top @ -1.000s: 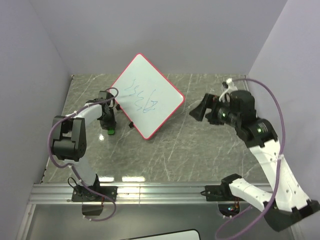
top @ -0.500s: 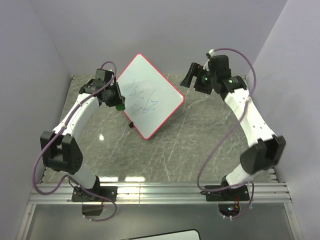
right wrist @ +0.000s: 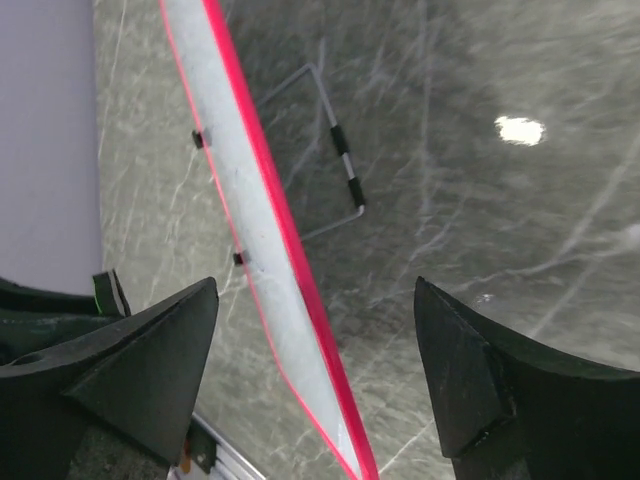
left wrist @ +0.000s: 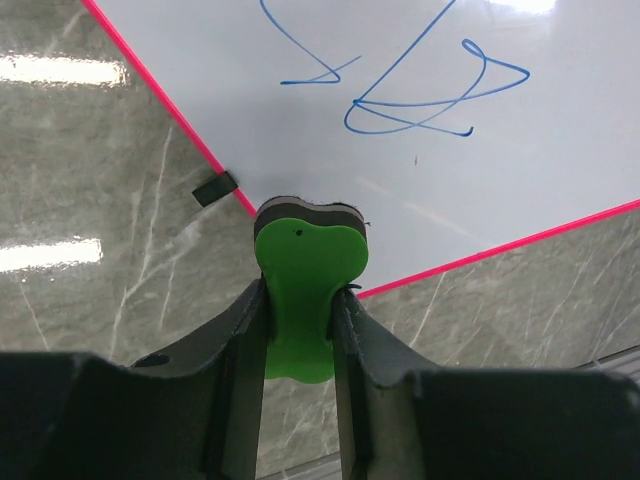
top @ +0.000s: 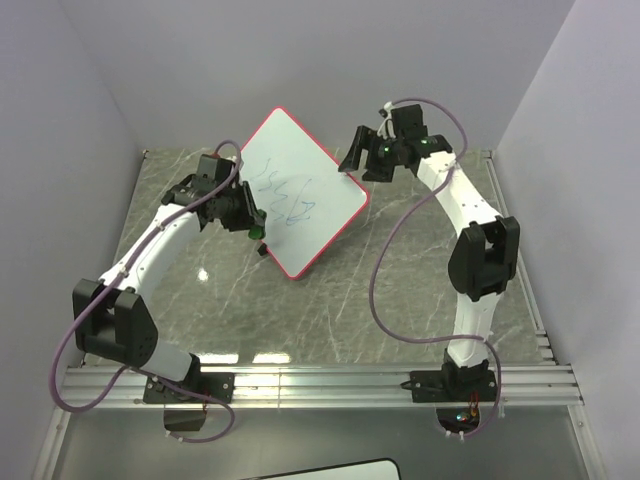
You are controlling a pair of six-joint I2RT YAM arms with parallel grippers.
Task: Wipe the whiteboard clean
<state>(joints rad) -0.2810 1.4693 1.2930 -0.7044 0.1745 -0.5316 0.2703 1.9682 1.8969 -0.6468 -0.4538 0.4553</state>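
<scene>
The whiteboard (top: 310, 215), white with a red-pink frame, stands tilted at the back of the table, blue scribbles (top: 285, 195) on its face. My left gripper (top: 252, 224) is shut on a green eraser (top: 257, 233) at the board's lower left edge. In the left wrist view the eraser (left wrist: 303, 270) sits pinched between my left gripper (left wrist: 298, 305) fingers, its dark felt end over the board (left wrist: 500, 190) near a black clip (left wrist: 213, 188). My right gripper (top: 352, 160) hangs open at the board's upper right edge. In the right wrist view the board's rim (right wrist: 262, 250) passes between the right gripper (right wrist: 315, 310) jaws, touching neither.
A wire stand (right wrist: 338, 150) props the board from behind. Grey marble tabletop (top: 400, 290) spreads in front of the board. Walls close in at the back and both sides. An aluminium rail (top: 320, 385) runs along the near edge by the arm bases.
My left gripper carried the green eraser from the table up to the board's lower left edge. The right arm swung back and left to the board's upper right edge.
</scene>
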